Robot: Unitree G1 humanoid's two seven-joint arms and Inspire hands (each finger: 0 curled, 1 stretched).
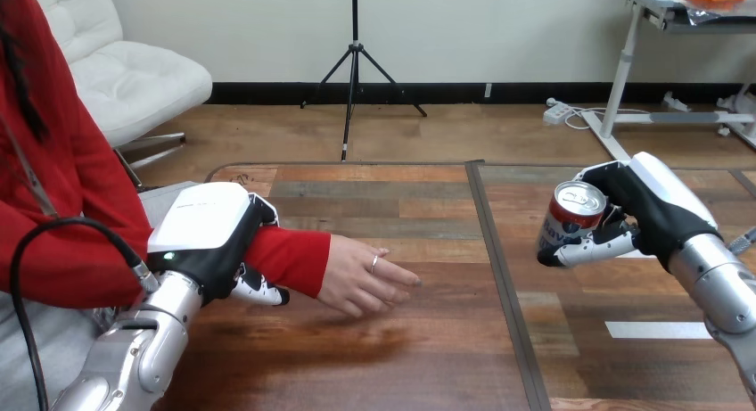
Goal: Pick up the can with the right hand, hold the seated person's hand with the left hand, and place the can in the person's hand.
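1. The right hand (655, 210), at right of frame, is closed round the can (571, 222), with its fingers (595, 247) wrapped low on the body. The can is slightly tilted and looks clear of the table (401, 366).
2. The left hand (209, 228), at lower left, sits over the person's red sleeve (290, 255). Its fingers (263, 293) show under the sleeve, so it is curled round the forearm just behind the cuff (not the hand itself).
3. The person's hand (365, 282), left of centre, appears palm down with its fingertips above the table.
4. The can and the person's hand are well apart, with the table's dark seam (499, 277) between them. My read: pick done, hold roughly done, handover not yet started.
5. Risk: a palm-down hand has nothing to receive the can. Setting it on the knuckles would let it roll off, so the palm needs to turn up first.
6. Risk: the left grip is on cloth over the forearm. The sleeve can slide, and the hand may then drift from where the right arm aims.
7. Risk: with the grip low and the can tilted, a fast swing leftward could tip it out of the fingers.
8. Risk: if the can travels low it could clip the person's fingertips, so come in from above.
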